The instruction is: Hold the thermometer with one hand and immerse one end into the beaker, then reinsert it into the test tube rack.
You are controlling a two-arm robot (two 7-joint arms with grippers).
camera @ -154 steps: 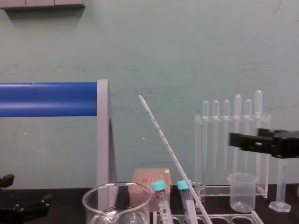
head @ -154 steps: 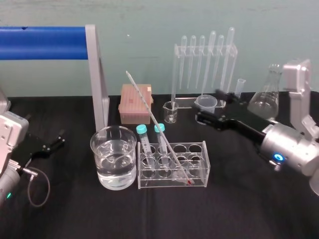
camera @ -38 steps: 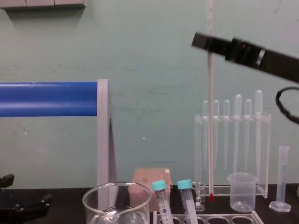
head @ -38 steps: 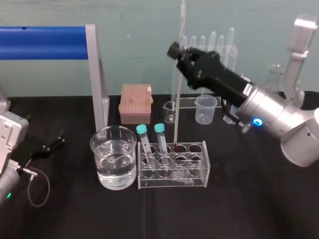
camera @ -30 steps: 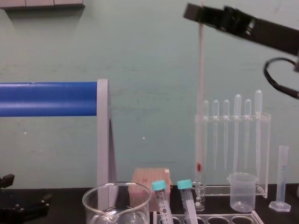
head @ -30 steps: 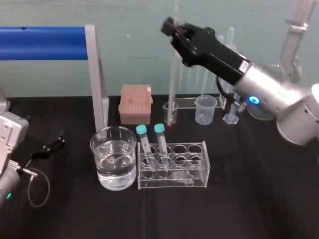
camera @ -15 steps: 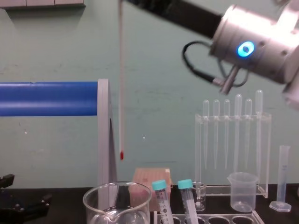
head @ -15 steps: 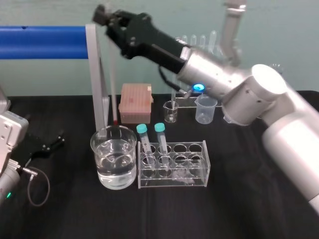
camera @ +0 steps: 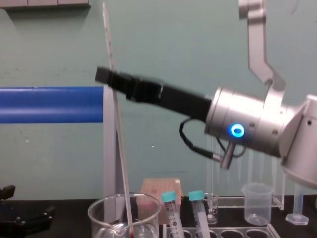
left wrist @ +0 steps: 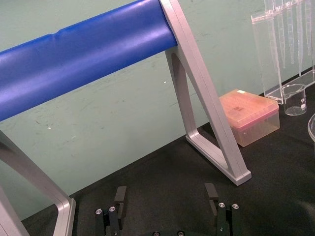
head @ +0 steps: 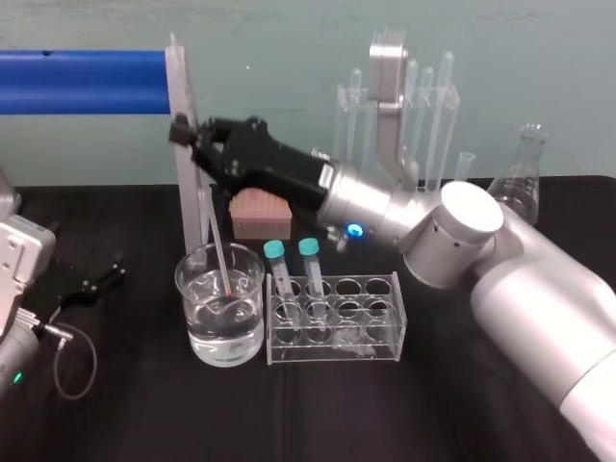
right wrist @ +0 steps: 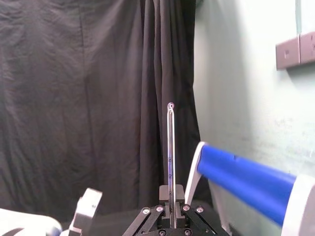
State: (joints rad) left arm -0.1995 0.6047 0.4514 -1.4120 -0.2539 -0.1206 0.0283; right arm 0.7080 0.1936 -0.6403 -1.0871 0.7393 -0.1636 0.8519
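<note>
We dip the thermometer [head: 219,245] into the beaker [head: 192,310]
Nearest, our left hand [left wrist: 165,196] lies open on the bench [head: 144,414]. Just beside the rack [head: 332,339], the thermometer leans with its red tip at the water. Behind, our right hand [head: 188,137] is clamped on its stem. We should hold it off the glass, then lift straight up.

A laboratory bench laid out with glassware.

On a black cloth [head: 289,414] stands a clear test tube rack [head: 335,322] holding two teal-capped tubes [head: 277,274]. Just left of the rack is a glass beaker [head: 219,306] of clear liquid, with a graduated thermometer [head: 218,241] dipped in it. Behind the rack are a pink pipette-tip box [head: 262,214], an acrylic stand of plastic pipettes [head: 445,96] and, further right, a conical flask [head: 520,183].
</note>
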